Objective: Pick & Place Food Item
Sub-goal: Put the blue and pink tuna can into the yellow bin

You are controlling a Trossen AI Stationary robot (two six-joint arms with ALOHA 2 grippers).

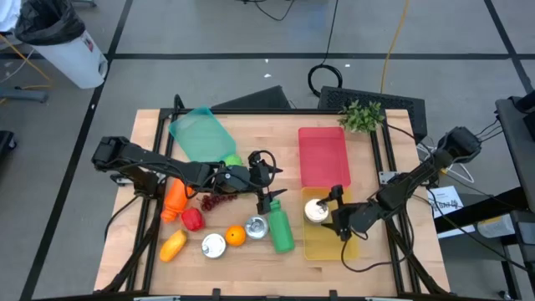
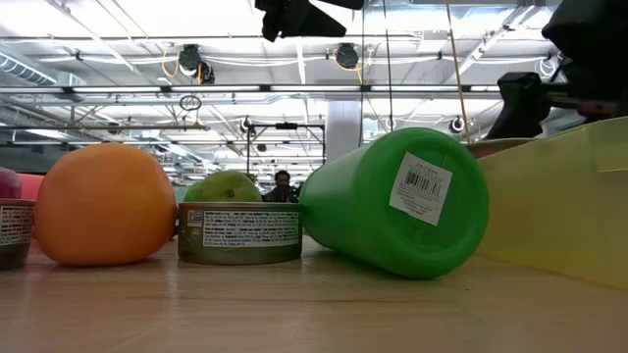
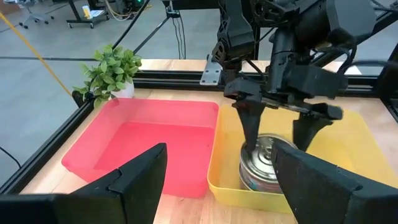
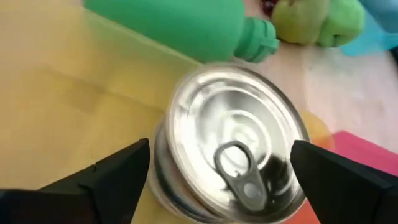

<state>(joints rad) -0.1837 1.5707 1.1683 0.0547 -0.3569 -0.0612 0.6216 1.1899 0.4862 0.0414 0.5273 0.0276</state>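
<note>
A silver tin can (image 1: pixel 316 211) with a pull-tab lid stands upright on its base in the yellow bin (image 1: pixel 330 244). My right gripper (image 1: pixel 333 206) hovers over it, open. In the left wrist view its fingers (image 3: pixel 251 127) stand on either side of the can's top (image 3: pixel 264 163), and I see no touch. The right wrist view looks down on the lid (image 4: pixel 233 146) between the spread fingers. My left gripper (image 1: pixel 271 179) is open and holds nothing. It is above the table's middle, pointing toward the bins.
A red bin (image 1: pixel 323 155) lies just beyond the yellow one, with a small plant (image 1: pixel 361 115) behind it. A green bottle (image 1: pixel 280 230) lies on its side beside the yellow bin. Left of it are two more cans (image 1: pixel 255 226), an orange (image 1: pixel 235 236), several other fruits and vegetables, and a teal bin (image 1: pixel 199 134).
</note>
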